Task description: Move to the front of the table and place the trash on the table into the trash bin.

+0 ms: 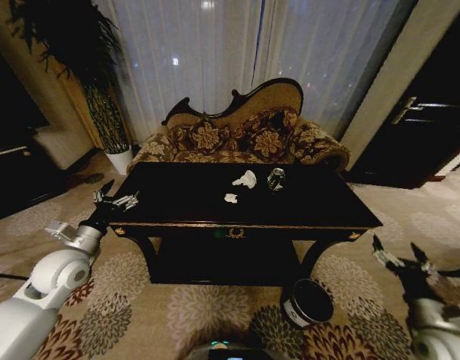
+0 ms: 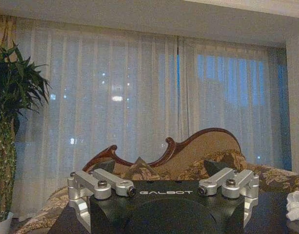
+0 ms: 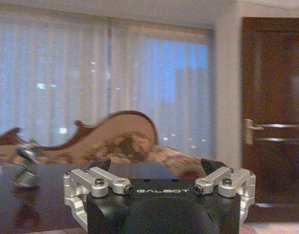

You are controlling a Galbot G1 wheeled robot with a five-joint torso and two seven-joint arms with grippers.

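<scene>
At the table's point(image 1: 245, 225) front edge, both arms raised, nothing grasped yet. We read the approach as about finished and the pick-up not yet begun.

Far left: left gripper point(image 1: 113, 198) hovers just off the tabletop's left corner, jaws spread wide, empty.

Centre of the tabletop: small paper wad point(image 1: 230, 198) nearest us, larger crumpled wad point(image 1: 245, 178) behind it, then a silvery can point(image 1: 275, 178) just to its right. All well apart from either gripper.

On the floor by the right front leg: trash bin point(image 1: 308, 302), standing upright, mouth open.

Far right: right gripper point(image 1: 401, 257) low, beside the table's right end, jaws wide, empty.

Next move, as we judge it: reach in over the tabletop to one piece, close on it, then carry it down to the bin.
</scene>
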